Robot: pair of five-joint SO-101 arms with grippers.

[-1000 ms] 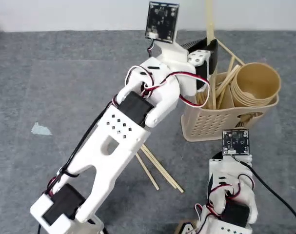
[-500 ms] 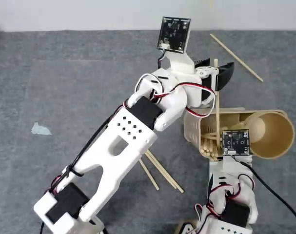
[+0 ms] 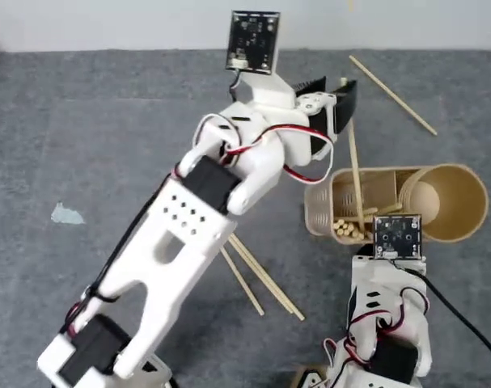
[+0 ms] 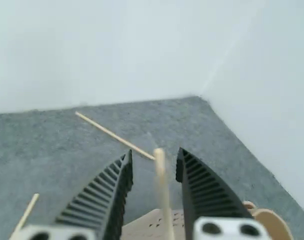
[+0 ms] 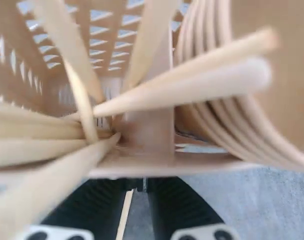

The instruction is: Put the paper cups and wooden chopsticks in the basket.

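The tan slatted basket [image 3: 326, 202] is tilted, its mouth toward the right arm [image 3: 387, 323]. Nested paper cups [image 3: 443, 202] and several chopstick ends [image 3: 346, 230] stick out of it. My left gripper [image 3: 330, 89] hovers behind the basket and is open. One chopstick [image 4: 161, 185] stands loose between its black jaws, running down into the basket [image 4: 164, 222]. My right gripper [image 5: 144, 187] sits shut at the basket's mouth, looking in at chopsticks [image 5: 192, 82] and cup rims [image 5: 217, 115].
A stray chopstick [image 3: 391, 93] lies on the grey mat behind the basket, also seen past the left jaws as a chopstick [image 4: 111, 134]. Three more chopsticks [image 3: 261, 279] lie under the left arm. A pale scrap [image 3: 67, 214] is at the left.
The basket has tilted from upright toward the right arm. One chopstick dropped onto the mat behind it. The left gripper let go of its chopstick and shifted slightly left.
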